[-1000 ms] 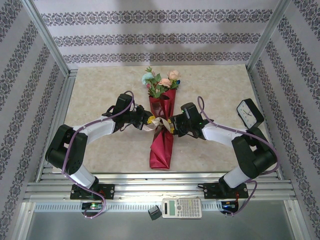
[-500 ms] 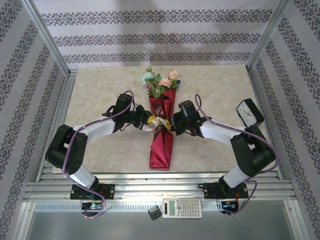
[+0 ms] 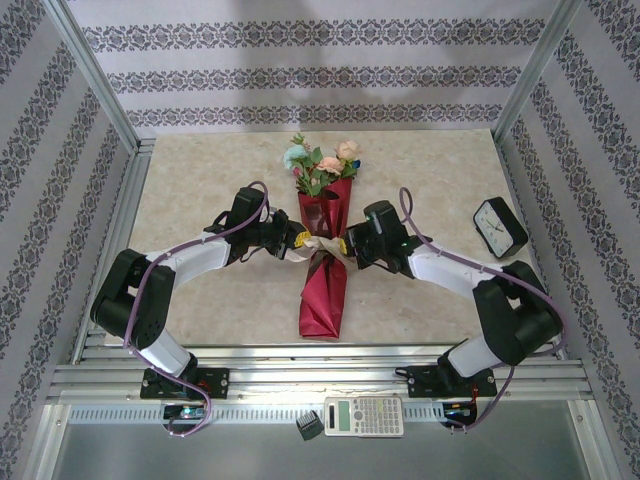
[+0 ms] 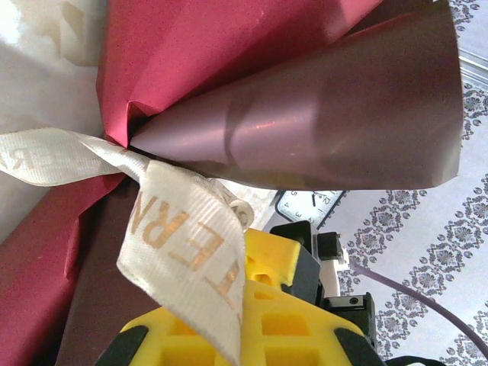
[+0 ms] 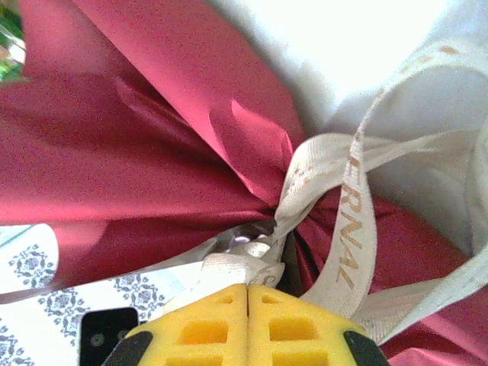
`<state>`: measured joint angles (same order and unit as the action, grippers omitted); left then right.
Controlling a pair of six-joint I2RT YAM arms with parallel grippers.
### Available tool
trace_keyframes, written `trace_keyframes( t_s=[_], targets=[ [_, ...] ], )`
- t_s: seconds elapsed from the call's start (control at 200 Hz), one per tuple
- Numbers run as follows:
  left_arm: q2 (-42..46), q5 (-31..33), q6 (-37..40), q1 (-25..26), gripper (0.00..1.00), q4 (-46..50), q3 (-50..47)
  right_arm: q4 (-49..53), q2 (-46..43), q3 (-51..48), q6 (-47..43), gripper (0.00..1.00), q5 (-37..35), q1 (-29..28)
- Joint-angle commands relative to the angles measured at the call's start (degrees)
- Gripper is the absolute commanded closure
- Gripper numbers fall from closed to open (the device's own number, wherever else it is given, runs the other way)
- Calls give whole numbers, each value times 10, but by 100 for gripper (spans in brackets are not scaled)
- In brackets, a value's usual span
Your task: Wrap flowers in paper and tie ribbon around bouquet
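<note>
Where the narrow crimson paper-cone bouquet [image 3: 324, 285] lies on the beige marbled table [image 3: 200, 180], its blooms [image 3: 320, 165] at the far end, a cream gauzy ribbon [image 3: 318, 246] wraps its waist. The right hand [image 5: 248, 288] is closed tight, pinching the ribbon; the left hand [image 3: 297, 240] has ribbon draped over it, and it is closed too.

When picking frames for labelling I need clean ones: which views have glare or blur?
Top external: evenly lit, the bouquet sharp. Left wrist: a glare streak on the shiny paper, the near ribbon slightly soft. Right wrist: background at upper right blown out white, ribbon lettering legible.
</note>
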<state>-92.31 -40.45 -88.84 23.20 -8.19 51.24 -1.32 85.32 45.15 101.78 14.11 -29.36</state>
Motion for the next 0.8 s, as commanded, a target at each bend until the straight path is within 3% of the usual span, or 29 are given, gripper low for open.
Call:
trace_keyframes(
  t_s=[0.0, 0.794],
  targets=[
    [7, -1, -5, 5, 100, -11, 4, 13, -21, -14, -12, 100, -29, 15],
    [48, 27, 38, -15, 100, 96, -15, -35, -64, -95, -34, 100, -127, 63]
  ],
)
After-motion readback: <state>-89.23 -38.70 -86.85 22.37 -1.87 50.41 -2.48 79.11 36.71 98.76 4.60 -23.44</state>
